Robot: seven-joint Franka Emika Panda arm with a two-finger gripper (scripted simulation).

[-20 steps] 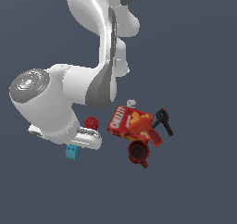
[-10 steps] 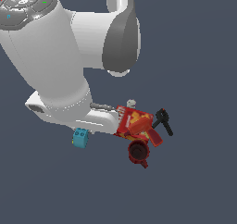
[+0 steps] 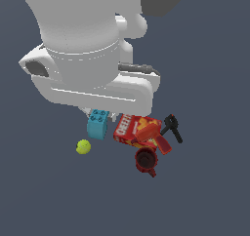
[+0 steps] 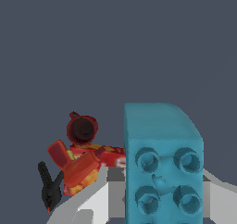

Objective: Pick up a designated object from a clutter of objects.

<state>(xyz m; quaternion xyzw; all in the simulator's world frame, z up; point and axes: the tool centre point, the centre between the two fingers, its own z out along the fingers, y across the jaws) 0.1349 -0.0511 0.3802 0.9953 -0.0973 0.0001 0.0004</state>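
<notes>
The designated object, a cyan studded brick, fills the wrist view with its studs facing the camera. It sits between my grey fingers, and my gripper is shut on it. In the exterior view the brick hangs just under the big white hand, which hides the fingers. It is held up off the floor, apart from the clutter of objects on the exterior view's right.
A red cracker box lies beside a dark red mug and a black clamp-like tool. A yellow-green ball rests alone on the floor below the brick. The mug and box also show in the wrist view.
The arm has risen toward the camera with the cyan brick in its fingers. The brick has left the floor, and the yellow-green ball has come into view.
</notes>
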